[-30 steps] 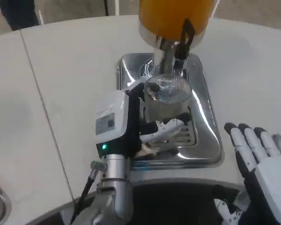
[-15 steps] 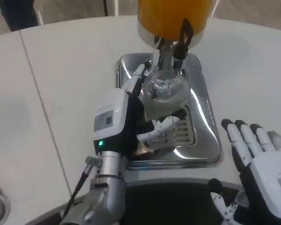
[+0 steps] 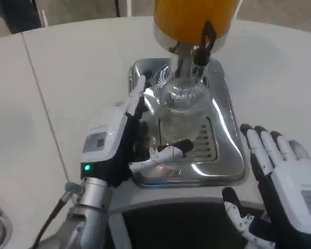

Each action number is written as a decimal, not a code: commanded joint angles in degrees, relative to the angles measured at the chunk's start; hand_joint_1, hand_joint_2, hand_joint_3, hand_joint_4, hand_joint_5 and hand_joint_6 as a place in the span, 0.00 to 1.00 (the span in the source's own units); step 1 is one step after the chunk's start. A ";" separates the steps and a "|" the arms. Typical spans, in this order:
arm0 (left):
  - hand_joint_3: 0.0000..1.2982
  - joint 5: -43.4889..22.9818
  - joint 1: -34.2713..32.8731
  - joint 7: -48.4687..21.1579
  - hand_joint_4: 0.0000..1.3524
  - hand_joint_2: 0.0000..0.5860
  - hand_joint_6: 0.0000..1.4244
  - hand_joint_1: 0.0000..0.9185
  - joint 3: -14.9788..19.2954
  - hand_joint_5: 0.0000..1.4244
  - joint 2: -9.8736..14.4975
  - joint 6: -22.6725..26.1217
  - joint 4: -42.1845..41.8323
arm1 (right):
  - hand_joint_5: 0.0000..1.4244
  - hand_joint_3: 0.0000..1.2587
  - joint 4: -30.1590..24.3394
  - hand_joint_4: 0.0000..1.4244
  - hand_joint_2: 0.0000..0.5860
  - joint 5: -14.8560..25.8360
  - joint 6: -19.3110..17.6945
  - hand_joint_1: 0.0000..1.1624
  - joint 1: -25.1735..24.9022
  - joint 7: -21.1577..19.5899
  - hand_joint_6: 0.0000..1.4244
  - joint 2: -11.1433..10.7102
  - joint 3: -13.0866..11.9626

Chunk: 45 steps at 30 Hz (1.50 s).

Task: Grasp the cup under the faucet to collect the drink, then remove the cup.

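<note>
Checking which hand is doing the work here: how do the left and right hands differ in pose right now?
The left hand is turned on edge beside the clear ribbed glass cup, over the shiny steel drip tray; the right hand lies flat, back up, off the tray. The left's fingers curve toward the cup; the right's point straight ahead. Both hold nothing.

The cup (image 3: 182, 111) stands on the drip tray (image 3: 225, 155), under the faucet (image 3: 189, 62) at 12 o'clock; left hand (image 3: 116, 142) at 9, right hand (image 3: 287, 181) at 4.
</note>
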 commanded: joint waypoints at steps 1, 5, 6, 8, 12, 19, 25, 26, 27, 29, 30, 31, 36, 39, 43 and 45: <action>0.00 -2.58 3.57 -3.78 0.00 0.00 0.12 0.08 3.78 0.16 2.74 1.86 -5.67 | 0.00 0.00 1.32 0.00 0.85 0.60 1.06 0.40 0.57 -2.44 0.01 0.44 0.71; 0.00 -5.67 5.82 -7.50 0.00 0.00 0.08 0.02 7.63 0.11 5.28 2.37 -10.42 | 0.00 0.00 1.92 0.00 0.84 1.66 1.63 0.40 -1.00 -3.46 0.01 1.26 1.69; 0.00 -6.90 6.77 -8.65 0.00 0.00 0.07 0.00 8.87 0.09 5.73 2.24 -12.21 | 0.00 0.00 1.86 0.00 0.84 1.99 1.87 0.40 -1.33 -3.57 0.01 1.49 1.75; 0.00 -9.00 8.39 -10.86 0.00 0.00 0.03 0.00 10.75 0.05 6.20 1.91 -15.01 | 0.00 0.00 0.02 0.00 0.84 2.56 1.95 0.40 -1.59 -3.54 0.01 2.00 2.05; 0.00 -19.66 15.39 -18.50 0.00 0.00 0.00 0.00 15.72 0.01 6.53 -1.68 -22.24 | 0.00 0.00 -3.46 0.00 0.84 4.98 2.11 0.40 -0.87 -4.89 0.01 3.90 2.25; 0.00 -28.84 25.65 -25.76 0.00 0.08 0.00 0.00 20.26 0.00 4.38 -2.33 -31.99 | 0.00 0.00 -3.58 0.00 0.84 10.18 3.20 0.40 -2.82 -6.33 0.01 4.62 -0.07; 0.00 -33.97 35.70 -30.29 0.00 0.12 0.00 0.00 21.37 0.01 -0.13 0.41 -41.61 | 0.00 0.00 -0.80 0.00 0.84 16.42 7.28 0.40 -10.82 -5.27 0.01 5.19 -3.27; 0.00 -34.12 37.38 -30.66 0.00 0.12 0.00 0.00 21.14 0.02 -1.13 0.98 -42.99 | 0.00 0.00 0.40 0.00 0.84 17.98 8.91 0.40 -13.71 -4.52 0.01 5.44 -3.93; 0.00 -33.90 38.72 -30.98 0.00 0.12 0.00 0.00 20.82 0.02 -1.89 1.28 -43.96 | 0.00 0.00 1.19 0.00 0.84 19.01 10.07 0.40 -15.63 -4.05 0.02 5.54 -4.32; 0.00 -33.19 40.15 -31.57 0.00 0.13 0.01 0.00 20.48 0.02 -2.72 1.52 -44.94 | 0.00 0.00 2.38 0.00 0.84 21.03 12.39 0.40 -19.31 -3.30 0.02 5.88 -4.80; 0.00 -32.83 40.83 -32.08 0.00 0.14 0.01 0.00 20.19 0.02 -2.96 1.49 -45.21 | 0.00 0.00 2.62 0.00 0.84 21.58 13.09 0.40 -20.29 -3.28 0.02 5.77 -4.79; 0.00 -32.58 41.28 -32.53 0.00 0.14 0.01 0.00 20.08 0.02 -3.21 1.51 -45.43 | 0.00 0.00 2.95 0.00 0.84 21.71 13.54 0.40 -21.48 -3.48 0.02 5.33 -4.60; 0.00 -31.79 42.51 -33.90 0.00 0.16 0.01 0.00 20.32 0.03 -3.77 1.53 -46.13 | 0.00 0.00 4.83 0.00 0.84 24.95 15.87 0.40 -27.44 -3.57 0.02 5.58 -3.46; 0.00 -31.40 42.78 -34.08 0.00 0.16 0.02 0.00 20.80 0.03 -3.79 1.36 -46.33 | 0.00 0.00 5.14 0.00 0.85 25.81 15.46 0.40 -28.00 -5.12 0.02 5.83 -1.44; 0.00 -31.51 42.62 -34.21 0.00 0.16 0.02 0.00 21.36 0.03 -3.95 1.43 -46.45 | 0.00 0.00 6.08 0.00 0.85 28.92 14.00 0.40 -27.81 -6.93 0.02 5.65 0.17; 0.00 -31.50 42.57 -34.31 0.00 0.17 0.02 0.00 21.48 0.03 -4.00 1.40 -46.52 | 0.00 0.00 6.66 0.00 0.85 29.90 13.91 0.40 -28.23 -7.42 0.02 5.45 0.82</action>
